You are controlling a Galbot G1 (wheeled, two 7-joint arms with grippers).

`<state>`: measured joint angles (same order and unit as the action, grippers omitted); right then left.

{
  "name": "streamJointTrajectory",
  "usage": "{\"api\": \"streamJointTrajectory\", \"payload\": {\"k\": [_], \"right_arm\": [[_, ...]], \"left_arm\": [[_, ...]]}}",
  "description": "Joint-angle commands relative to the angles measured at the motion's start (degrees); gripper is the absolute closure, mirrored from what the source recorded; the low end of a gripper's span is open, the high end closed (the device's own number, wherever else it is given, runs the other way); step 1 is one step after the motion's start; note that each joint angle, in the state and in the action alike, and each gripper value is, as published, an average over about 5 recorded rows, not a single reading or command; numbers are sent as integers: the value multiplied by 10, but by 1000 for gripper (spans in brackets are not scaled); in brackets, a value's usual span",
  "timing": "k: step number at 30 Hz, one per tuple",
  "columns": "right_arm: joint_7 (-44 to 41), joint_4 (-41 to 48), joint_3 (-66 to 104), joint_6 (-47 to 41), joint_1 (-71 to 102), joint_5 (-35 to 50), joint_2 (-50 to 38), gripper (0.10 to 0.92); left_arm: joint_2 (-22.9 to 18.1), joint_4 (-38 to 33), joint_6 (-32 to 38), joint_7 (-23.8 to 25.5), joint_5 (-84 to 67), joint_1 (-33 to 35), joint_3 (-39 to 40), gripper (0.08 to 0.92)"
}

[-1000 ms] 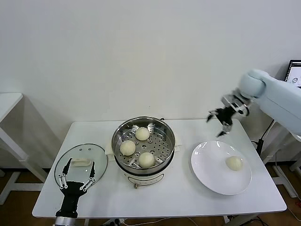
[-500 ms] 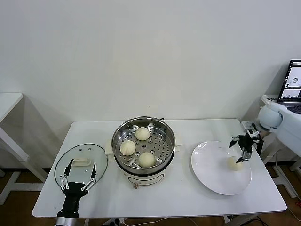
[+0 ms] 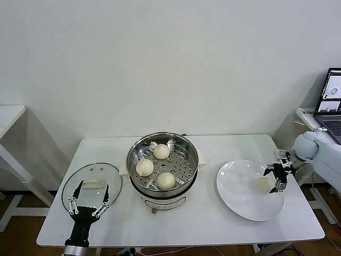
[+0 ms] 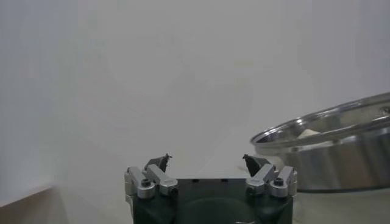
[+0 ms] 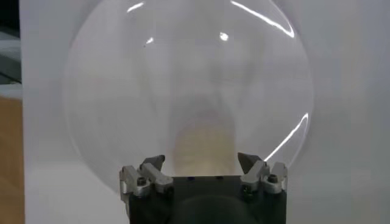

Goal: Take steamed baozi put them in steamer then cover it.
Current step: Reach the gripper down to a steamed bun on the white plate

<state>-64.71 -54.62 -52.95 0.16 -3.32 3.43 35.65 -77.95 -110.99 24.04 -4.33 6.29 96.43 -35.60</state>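
The right gripper [image 3: 275, 177] is straddling the last baozi [image 3: 265, 184] on the plate [image 3: 240, 205], jaws wide — centre it, squeeze gently. Three sit in the steamer [image 3: 162, 140] — the left gripper [image 3: 87, 205] is idling, also open.

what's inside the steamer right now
Three baozi sit on the perforated tray inside the steamer. Below the tray cannot be seen. The fourth baozi is on the plate, between the open right gripper's fingers.

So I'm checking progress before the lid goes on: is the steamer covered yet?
Not covered. The steamer stands open with three buns showing inside, and the glass lid lies flat on the table to its left.
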Motion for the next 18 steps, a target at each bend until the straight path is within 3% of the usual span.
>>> {"api": "streamJointTrajectory", "payload": {"k": [1,6,13,18], "right_arm": [[18,19,13,-3,21,-17,9,203],[23,20,14,-4,20,-20,14,218],[24,17,15,-3,19,-21,15,324],[4,-1,9,-2,-9,-19,11,356]], "left_arm": [[0,-1,0,0,0,1,-1,177],[0,-2,-1,1,0,1,-1,177],[0,-2,-2,1,0,0,0,177],[1,-2,-2,1,0,-1,1,177]]}}
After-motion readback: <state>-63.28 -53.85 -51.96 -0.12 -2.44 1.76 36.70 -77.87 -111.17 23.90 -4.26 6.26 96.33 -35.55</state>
